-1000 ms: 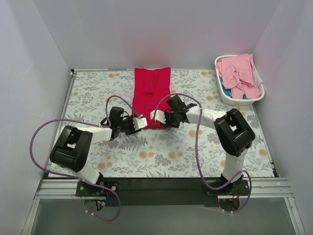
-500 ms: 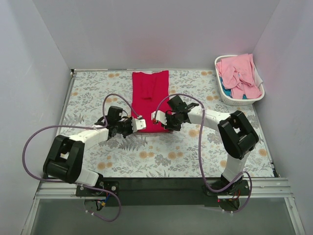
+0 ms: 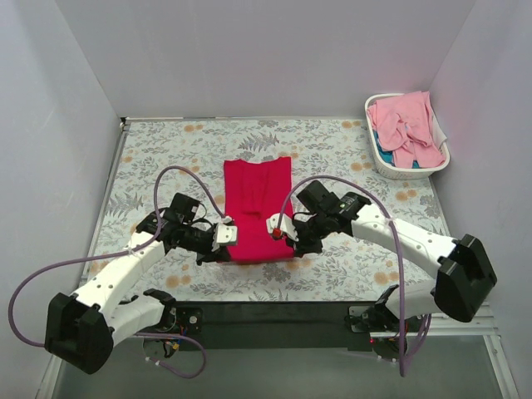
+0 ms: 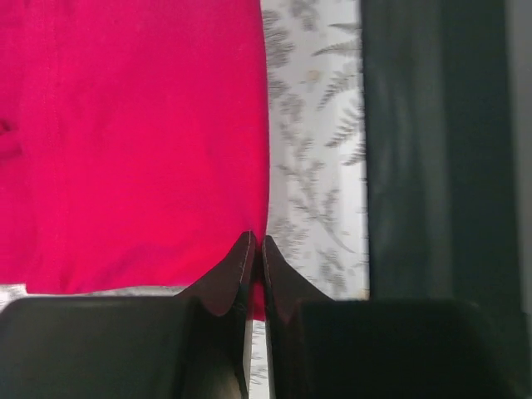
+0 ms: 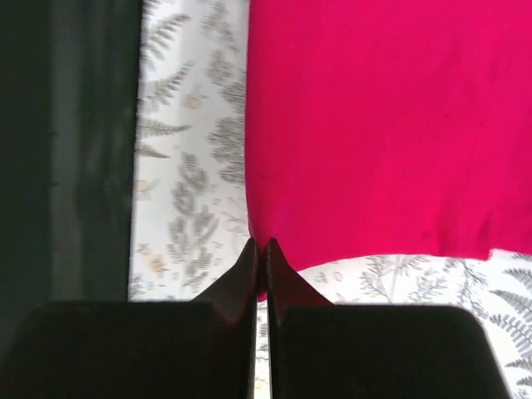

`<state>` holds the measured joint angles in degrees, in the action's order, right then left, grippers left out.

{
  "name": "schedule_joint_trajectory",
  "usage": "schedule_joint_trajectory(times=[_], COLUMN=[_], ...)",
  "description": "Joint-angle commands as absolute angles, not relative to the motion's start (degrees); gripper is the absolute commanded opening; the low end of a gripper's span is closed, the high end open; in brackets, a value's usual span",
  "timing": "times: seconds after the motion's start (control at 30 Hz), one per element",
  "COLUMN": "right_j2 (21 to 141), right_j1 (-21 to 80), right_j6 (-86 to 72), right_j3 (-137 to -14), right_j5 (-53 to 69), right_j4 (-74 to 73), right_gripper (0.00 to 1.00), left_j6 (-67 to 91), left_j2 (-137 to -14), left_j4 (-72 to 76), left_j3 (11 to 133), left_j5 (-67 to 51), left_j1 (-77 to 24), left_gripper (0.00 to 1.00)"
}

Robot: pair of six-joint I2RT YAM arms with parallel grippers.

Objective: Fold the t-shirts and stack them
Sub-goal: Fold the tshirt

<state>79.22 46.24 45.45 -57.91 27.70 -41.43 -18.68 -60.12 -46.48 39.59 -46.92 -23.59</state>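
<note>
At the near end of the red tee, the left fingers are pinched narrow on its near left corner. The right fingers are pinched the same way on its near right corner. A sliver of red cloth shows between each pair of tips. The tee's near end is held up off the worktop, with its far part resting in the middle of the fern-printed worktop. It is a plain crimson strip running away from the arms, with a few soft creases and straight side edges. At the far right corner stands a white basket, heaped with crumpled pink tees. A bit of blue cloth shows at its left rim.
</note>
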Motion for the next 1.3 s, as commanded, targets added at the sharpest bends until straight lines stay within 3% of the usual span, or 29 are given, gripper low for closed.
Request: schedule_joint_trajectory(times=[0.0, 0.13, 0.3, 0.5, 0.67, 0.83, 1.07, 1.27], right_j2=[74.7, 75.5, 83.0, 98.6, 115.4, 127.0, 124.5, 111.2], right_j1=[48.3, 47.2, 39.4, 33.1, 29.4, 28.0, 28.8, 32.9], right_j6=[42.9, 43.8, 49.2, 56.3, 59.1, 59.9, 57.3, 49.4], right_j3=[-58.0, -61.3, -72.3, -85.9, -98.8, -104.9, -96.3, -75.8], right_j5=[30.9, 30.6, 32.1, 32.0, 30.6, 28.4, 30.1, 35.4], right_j4=[-47.8, -49.0, -51.2, -52.6, -52.4, -52.1, -49.8, -44.0], right_gripper=[0.01, 0.01, 0.01, 0.01, 0.01, 0.01, 0.01, 0.01], left_j6=[-21.4, -15.2, -14.7, -14.1, -11.2, -9.2, -10.4, -10.0], left_j2=[-57.4, -57.7, -71.0, -91.1, -106.7, -113.8, -109.2, -93.4], left_j4=[-63.4, -62.0, -58.2, -46.3, -38.2, -31.5, -34.9, -36.9], left_j3=[42.8, 46.9, 58.7, 74.9, 81.5, 81.7, 71.9, 55.1], left_j5=[-53.5, -51.2, -52.3, -51.3, -46.4, -43.6, -43.6, -46.0], left_j1=[-23.6, -23.7, -15.9, -9.7, -9.5, -9.4, -10.2, -13.9], left_gripper=[0.00, 0.00, 0.00, 0.00, 0.00, 0.00, 0.01, 0.00])
